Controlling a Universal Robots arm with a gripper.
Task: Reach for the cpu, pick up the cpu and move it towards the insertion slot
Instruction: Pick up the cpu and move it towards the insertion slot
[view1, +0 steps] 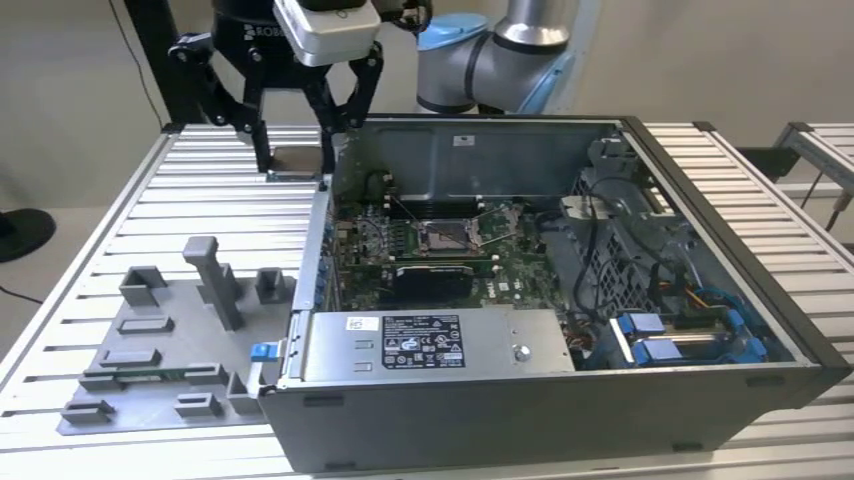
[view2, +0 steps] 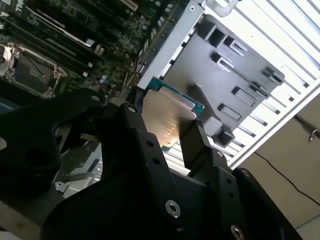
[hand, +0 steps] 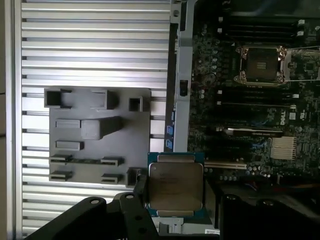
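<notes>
- Holding the cpu (hand: 175, 186) between its black fingers (view2: 192, 145), my gripper (view1: 296, 150) hangs above the slatted table (view1: 147, 215), just outside the open computer case (view1: 747, 300) at its far corner on the exterior view's left.
- In both wrist views I see the chip raised clear of the grey fixture plate (hand: 100, 135), its silvery lid facing the cameras and the fingers clamped on two opposite edges.
- The insertion slot (view1: 442, 236) sits open on the green motherboard (view1: 514, 262) inside the case, well apart from the chip, with the case wall (view1: 322, 235) standing between them.
- My main worry is that wall: the chip looks to me to hang near the height of its rim, so I judge a flat sideways move could knock the chip or a finger against it.
- The grip covers only thin edges, so I think a bump or a jerk could twist the chip or let it slip.
- A dropped chip could land on the board's parts, and I judge a tilted one would not meet the socket (hand: 261, 64) squarely.
</notes>
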